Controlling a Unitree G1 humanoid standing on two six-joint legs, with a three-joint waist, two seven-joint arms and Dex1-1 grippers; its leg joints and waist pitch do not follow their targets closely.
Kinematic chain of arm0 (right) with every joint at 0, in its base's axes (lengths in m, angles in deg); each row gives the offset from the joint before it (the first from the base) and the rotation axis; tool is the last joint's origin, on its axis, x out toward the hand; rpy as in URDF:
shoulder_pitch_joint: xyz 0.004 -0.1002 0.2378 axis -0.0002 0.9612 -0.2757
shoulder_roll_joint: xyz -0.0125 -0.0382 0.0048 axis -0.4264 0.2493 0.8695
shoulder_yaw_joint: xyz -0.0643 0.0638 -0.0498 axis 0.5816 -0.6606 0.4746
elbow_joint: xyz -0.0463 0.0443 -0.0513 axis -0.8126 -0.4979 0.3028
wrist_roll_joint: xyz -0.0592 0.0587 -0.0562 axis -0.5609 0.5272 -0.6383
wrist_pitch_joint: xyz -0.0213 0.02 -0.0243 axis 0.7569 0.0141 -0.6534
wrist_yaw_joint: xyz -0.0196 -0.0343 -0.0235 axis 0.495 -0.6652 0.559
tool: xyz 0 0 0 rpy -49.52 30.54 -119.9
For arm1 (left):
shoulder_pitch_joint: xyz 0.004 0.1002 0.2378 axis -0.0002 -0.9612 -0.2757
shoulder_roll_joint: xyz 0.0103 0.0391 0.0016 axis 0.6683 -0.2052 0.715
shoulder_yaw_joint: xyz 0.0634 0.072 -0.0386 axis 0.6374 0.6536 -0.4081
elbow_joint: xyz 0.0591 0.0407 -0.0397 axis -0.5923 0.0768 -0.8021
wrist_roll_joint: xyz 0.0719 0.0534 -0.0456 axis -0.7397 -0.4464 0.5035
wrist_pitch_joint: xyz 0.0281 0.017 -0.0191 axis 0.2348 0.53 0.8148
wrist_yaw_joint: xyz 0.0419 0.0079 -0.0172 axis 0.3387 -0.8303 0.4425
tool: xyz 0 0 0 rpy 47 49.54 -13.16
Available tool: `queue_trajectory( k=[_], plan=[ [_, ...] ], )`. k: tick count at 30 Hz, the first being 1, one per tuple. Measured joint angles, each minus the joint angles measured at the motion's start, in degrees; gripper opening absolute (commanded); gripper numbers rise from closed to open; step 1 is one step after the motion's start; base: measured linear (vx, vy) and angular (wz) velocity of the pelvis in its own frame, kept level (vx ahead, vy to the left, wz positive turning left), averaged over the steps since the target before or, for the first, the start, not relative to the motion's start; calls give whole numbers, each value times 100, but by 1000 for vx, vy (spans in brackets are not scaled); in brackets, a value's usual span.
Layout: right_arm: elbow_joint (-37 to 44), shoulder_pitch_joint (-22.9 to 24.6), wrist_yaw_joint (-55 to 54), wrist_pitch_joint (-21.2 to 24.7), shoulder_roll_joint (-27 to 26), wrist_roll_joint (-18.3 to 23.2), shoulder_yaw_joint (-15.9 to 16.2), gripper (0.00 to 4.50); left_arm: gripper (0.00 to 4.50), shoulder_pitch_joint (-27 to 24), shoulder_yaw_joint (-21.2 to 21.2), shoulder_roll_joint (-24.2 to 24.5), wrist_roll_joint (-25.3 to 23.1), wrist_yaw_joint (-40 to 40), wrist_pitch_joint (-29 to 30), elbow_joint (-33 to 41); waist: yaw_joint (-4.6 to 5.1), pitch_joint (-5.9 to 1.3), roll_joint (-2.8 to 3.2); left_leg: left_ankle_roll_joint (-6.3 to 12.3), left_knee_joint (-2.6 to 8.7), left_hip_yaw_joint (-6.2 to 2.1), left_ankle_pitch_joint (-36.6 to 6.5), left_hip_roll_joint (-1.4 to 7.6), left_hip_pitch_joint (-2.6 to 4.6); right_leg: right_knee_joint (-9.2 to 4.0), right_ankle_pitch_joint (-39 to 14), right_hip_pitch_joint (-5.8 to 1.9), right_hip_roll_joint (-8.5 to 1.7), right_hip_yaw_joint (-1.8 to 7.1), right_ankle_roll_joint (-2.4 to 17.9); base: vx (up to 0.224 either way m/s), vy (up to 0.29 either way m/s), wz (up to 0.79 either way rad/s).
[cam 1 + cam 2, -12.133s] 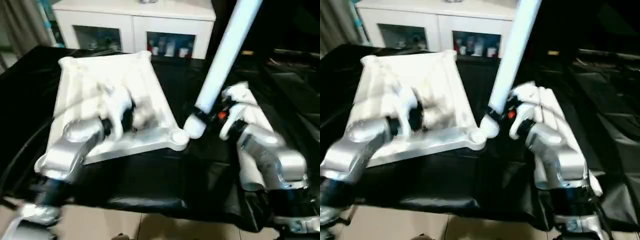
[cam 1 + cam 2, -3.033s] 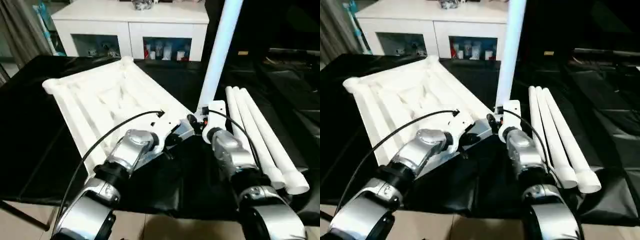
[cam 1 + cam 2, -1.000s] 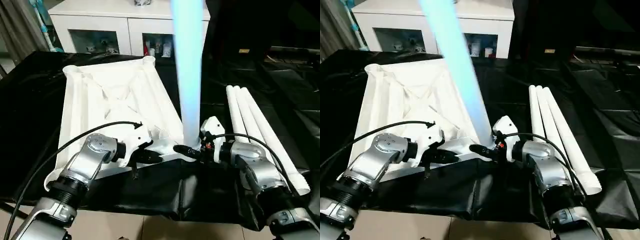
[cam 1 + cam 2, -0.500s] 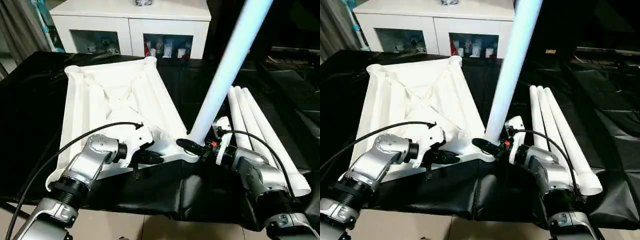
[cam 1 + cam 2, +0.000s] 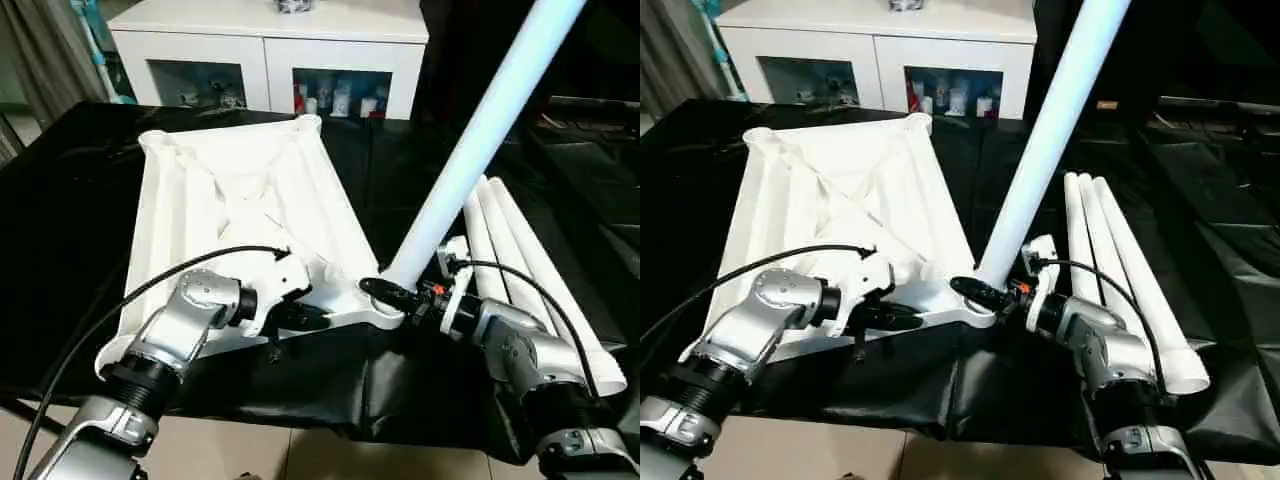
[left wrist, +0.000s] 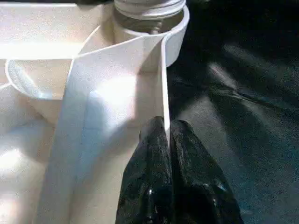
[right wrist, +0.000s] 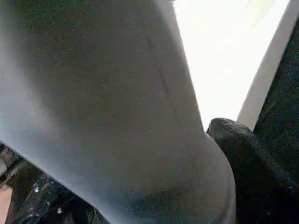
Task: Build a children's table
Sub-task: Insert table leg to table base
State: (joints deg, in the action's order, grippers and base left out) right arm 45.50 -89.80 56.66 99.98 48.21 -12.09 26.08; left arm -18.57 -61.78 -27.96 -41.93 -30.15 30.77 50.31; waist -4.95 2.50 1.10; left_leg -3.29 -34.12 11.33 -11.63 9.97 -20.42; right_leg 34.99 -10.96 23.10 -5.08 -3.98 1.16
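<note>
Near the counter's (image 5: 60, 200) front edge we see the tabletop (image 5: 240, 200) upside down; our left tool (image 6: 167, 140) pinches its rim. Our right tool (image 5: 395, 296) grips a leg (image 5: 470, 150) leaning in the front corner socket. Three legs (image 5: 530, 270) lie toward the right edge.

**Both arms reach in low toward the middle**

The left silver forearm (image 5: 165, 340) angles inward, its black two-fingered left gripper (image 5: 305, 318) pinched tight. The right silver forearm (image 5: 525, 355) bends in from the other side, the black two-fingered right gripper (image 5: 385, 293) partly open, one finger (image 7: 252, 158) showing.
</note>
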Motion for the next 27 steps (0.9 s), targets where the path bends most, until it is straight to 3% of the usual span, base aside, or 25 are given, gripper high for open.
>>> queue_trajectory(
  k=[8,11,14,20,25,27],
  plan=[
    [194,-432,10,34,148,52,-83,309,104,325,-964,-159,1242,-328,215,299,-7,10,-8,27,-4,1,19,7,-16,2,-1,13,2,-9,0,0,0,0],
    [371,-451,77,119,224,-11,58,309,141,528,-1358,-225,1748,-415,533,428,-12,10,-9,29,-5,1,18,7,-26,0,-2,18,2,-10,0,0,0,0],
    [563,-449,160,226,229,-79,258,309,148,759,-1629,-473,2096,-288,683,434,-14,10,-10,29,-12,-1,19,6,-37,2,-1,22,2,-11,1,0,0,0],
    [756,-439,260,332,171,-278,703,308,205,1117,-1781,-994,2503,66,805,429,-17,13,-14,33,-26,-3,17,7,-56,2,0,26,-2,-14,1,0,0,0],
    [751,-434,223,333,174,-350,755,308,232,1130,-2068,-1205,3102,53,1341,632,-9,15,-17,35,-28,-3,17,9,-64,7,0,41,-1,-15,1,0,0,0],
    [743,-434,184,363,170,-397,787,308,268,1184,-2133,-1234,3435,-14,1633,870,-18,15,-17,36,-30,-3,17,9,-70,11,-1,49,-1,-16,1,0,0,0]
  ],
)
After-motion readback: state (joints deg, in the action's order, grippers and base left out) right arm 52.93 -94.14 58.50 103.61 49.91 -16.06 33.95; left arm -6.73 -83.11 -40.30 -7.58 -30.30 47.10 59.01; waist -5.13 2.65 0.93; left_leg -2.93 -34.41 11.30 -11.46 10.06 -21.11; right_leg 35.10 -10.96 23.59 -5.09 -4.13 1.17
